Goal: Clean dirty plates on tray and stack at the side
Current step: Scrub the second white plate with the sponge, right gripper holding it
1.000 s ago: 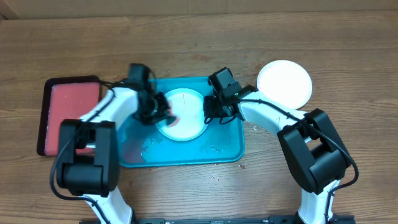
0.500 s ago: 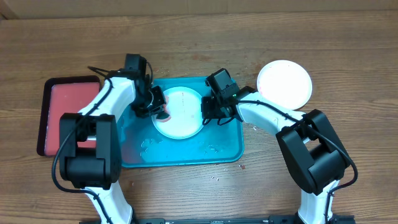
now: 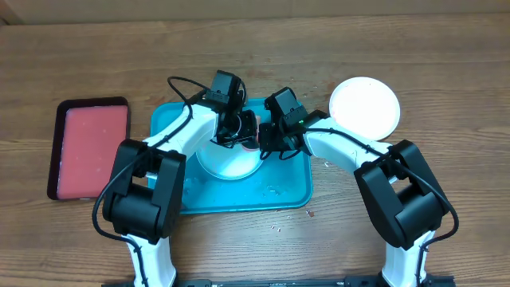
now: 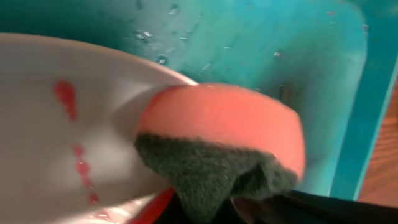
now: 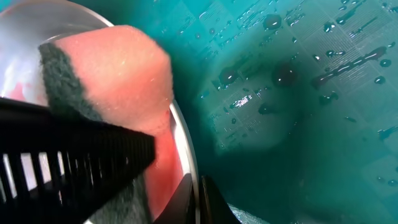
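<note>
A pale plate (image 3: 227,163) with red smears lies in the turquoise tray (image 3: 171,163). My left gripper (image 3: 237,127) is shut on a pink sponge with a dark green scrub side (image 4: 217,124) and presses it on the plate's rim (image 4: 62,143) at the far right side. Red drops (image 4: 65,99) remain on the plate. My right gripper (image 5: 198,198) is shut on the plate's right rim (image 5: 186,149), with the sponge (image 5: 118,68) close beside it. In the overhead view the right gripper (image 3: 267,142) almost touches the left one. A clean white plate (image 3: 364,106) lies on the table to the right.
A smaller dark-rimmed red tray (image 3: 88,147) lies on the table at the left. Water drops cover the turquoise tray floor (image 5: 298,93). Both arms crowd over the tray's far half. A few specks lie on the wood near the tray's front edge.
My left gripper has carried the sponge from the plate's left side across to its far right rim, next to the right gripper. The right gripper has kept hold of the rim.
</note>
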